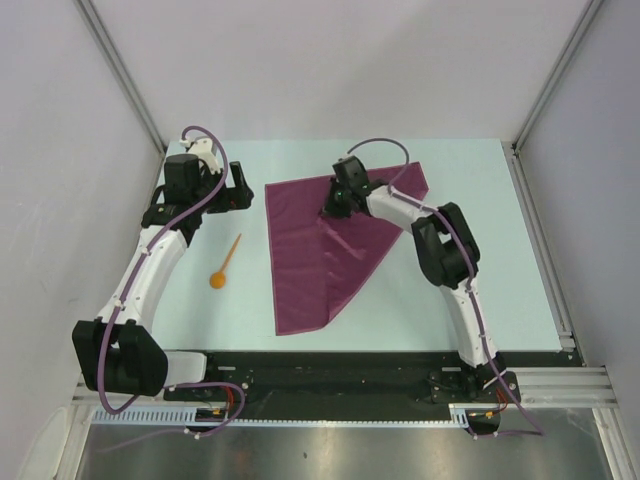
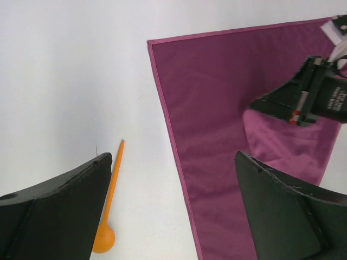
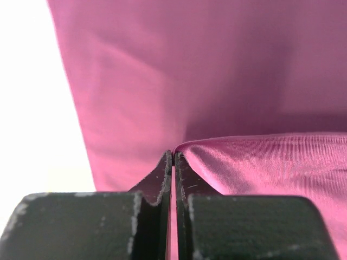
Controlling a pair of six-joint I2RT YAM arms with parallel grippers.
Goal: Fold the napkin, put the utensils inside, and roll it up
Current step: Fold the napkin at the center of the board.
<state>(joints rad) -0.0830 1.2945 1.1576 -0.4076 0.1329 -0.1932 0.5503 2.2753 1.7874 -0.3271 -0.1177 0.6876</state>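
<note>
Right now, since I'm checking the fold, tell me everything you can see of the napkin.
The napkin is plain plum cloth, thin, slightly shiny, with a stitched hem. It lies on the pale table in a rough triangle, apparently folded over, long straight edge on the left, narrow end toward the arms' bases. Near its far middle the right arm's jaws, shut, draw a hemmed corner of it over the rest. The orange spoon lies apart on its left.

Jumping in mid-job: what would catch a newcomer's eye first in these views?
The plum napkin dominates the middle of the table, with the right claw shut on a lifted corner near its far side. Left of it, clear of the cloth, the small orange spoon lies on the bare surface, and the left claw hangs wide open, holding nothing.
</note>
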